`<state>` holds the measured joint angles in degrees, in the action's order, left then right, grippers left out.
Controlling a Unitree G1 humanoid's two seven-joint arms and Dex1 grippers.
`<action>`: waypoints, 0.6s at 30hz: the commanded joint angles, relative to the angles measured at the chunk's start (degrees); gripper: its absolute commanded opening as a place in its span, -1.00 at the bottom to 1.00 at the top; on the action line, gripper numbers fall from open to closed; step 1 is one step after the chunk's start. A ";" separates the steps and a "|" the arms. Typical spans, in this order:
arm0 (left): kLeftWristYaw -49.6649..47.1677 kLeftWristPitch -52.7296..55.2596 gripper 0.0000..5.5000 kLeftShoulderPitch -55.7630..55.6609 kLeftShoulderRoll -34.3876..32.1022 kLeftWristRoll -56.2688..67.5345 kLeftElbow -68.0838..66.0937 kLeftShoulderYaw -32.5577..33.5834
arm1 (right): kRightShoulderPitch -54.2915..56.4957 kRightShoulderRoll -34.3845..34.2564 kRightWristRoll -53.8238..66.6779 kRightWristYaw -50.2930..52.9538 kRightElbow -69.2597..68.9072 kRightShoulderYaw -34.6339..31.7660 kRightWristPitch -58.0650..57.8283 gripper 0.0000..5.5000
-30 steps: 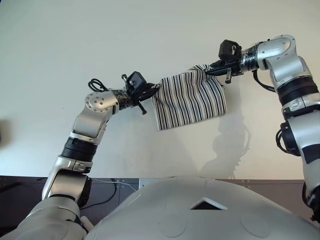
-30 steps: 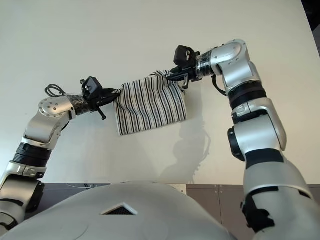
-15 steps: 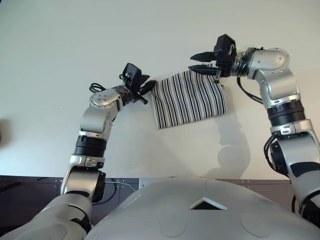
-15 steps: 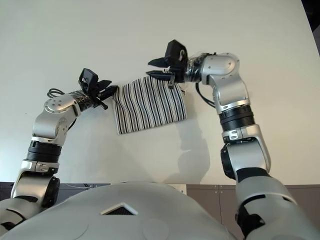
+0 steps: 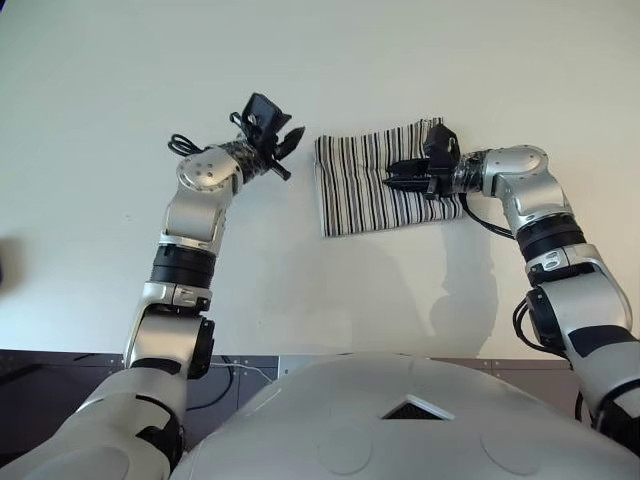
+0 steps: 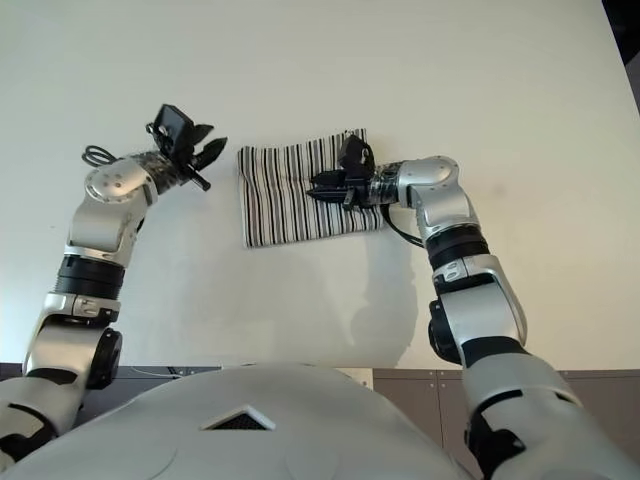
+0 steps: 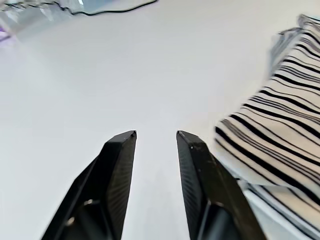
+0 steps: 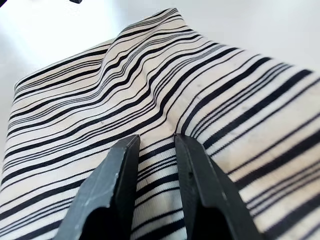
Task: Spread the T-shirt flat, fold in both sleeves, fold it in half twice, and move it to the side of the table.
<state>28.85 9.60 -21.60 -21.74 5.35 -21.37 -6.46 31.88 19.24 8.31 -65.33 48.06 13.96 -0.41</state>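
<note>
The striped T-shirt [image 5: 375, 180] lies folded into a small rectangle on the white table [image 5: 300, 300]. My left gripper [image 5: 288, 143] hovers just off the shirt's left edge, open with nothing between its fingers; in the left wrist view this gripper [image 7: 155, 135] is over bare table, with the T-shirt [image 7: 280, 135] off to one side. My right gripper [image 5: 393, 180] reaches from the right over the shirt's right half. In the right wrist view that gripper [image 8: 156, 139] is low over the striped cloth [image 8: 100, 100], its fingers a little apart, holding nothing.
The table's front edge [image 5: 250, 352] runs close to my body, with dark floor and cables below. A small dark object [image 5: 3, 268] shows at the table's far left. Bare tabletop lies on all sides of the shirt.
A second ago both grippers held the shirt's top corners. Both have let go; the shirt has settled flat. The left gripper drew back to the left, and the right came down over the cloth.
</note>
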 commanded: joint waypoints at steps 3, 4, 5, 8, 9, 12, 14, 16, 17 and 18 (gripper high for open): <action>-4.59 -5.03 -0.46 -4.24 0.95 0.25 -2.94 5.44 | -0.42 9.70 1.43 23.30 18.74 -13.85 0.70 -0.54; -4.50 -4.99 -0.46 -2.86 1.26 0.57 -1.08 5.62 | -0.86 12.01 3.15 29.08 21.31 -17.54 0.58 -0.54; -4.22 -4.92 -0.46 -1.11 1.51 0.71 1.27 5.38 | -1.74 14.56 5.14 35.78 23.68 -21.45 0.36 -0.54; -4.33 -3.93 -0.46 2.52 2.31 0.56 6.92 4.41 | -5.51 19.17 10.70 52.53 27.74 -31.61 0.34 -0.54; -4.51 -3.44 -0.46 2.92 2.61 0.50 8.01 4.19 | -6.76 19.20 12.01 55.15 28.06 -33.84 0.71 -0.54; -4.22 -2.30 -0.46 3.17 3.01 0.22 10.13 3.63 | -8.28 16.84 11.27 55.58 27.26 -34.95 2.41 -0.54; -4.02 -1.90 -0.46 3.24 3.13 0.09 11.25 3.40 | -7.89 15.66 10.27 54.19 26.11 -34.80 5.07 -0.54; -4.53 -1.75 -0.46 3.70 3.59 0.36 12.58 3.79 | -7.26 16.10 9.11 54.29 24.22 -34.61 9.99 -0.54; -4.84 -1.84 -0.46 4.16 3.95 0.57 13.51 3.98 | -7.08 16.51 7.95 54.79 23.02 -34.04 13.02 -0.54; -5.23 -1.92 -0.46 5.05 4.44 0.86 15.21 4.14 | -6.92 16.62 7.74 54.95 20.41 -34.36 16.17 -0.54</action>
<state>24.31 7.16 -17.99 -18.07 6.02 -8.51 -2.52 25.08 36.94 17.06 -10.46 71.63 -20.72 12.15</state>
